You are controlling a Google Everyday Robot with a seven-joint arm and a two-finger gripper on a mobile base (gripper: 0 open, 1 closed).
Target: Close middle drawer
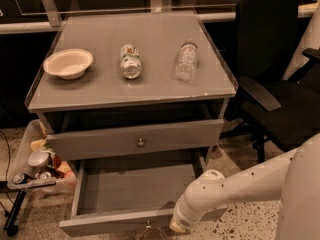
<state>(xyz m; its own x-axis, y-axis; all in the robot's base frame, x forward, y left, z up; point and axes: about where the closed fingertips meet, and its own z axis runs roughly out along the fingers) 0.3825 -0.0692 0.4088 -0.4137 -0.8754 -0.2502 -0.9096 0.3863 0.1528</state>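
Note:
The middle drawer is pulled far out of the grey cabinet and is empty inside. Its narrow front is near the bottom edge of the camera view, with a small knob at centre. Above it, the taller-fronted top drawer stands slightly out. The lowest drawer is hidden. My white arm reaches in from the right, down to the middle drawer's front. My gripper is a white shape at the bottom edge, right by the knob.
On the cabinet top are a cream bowl, a lying drink can and a lying clear bottle. A black office chair stands close on the right. A tray of clutter sits low at the left.

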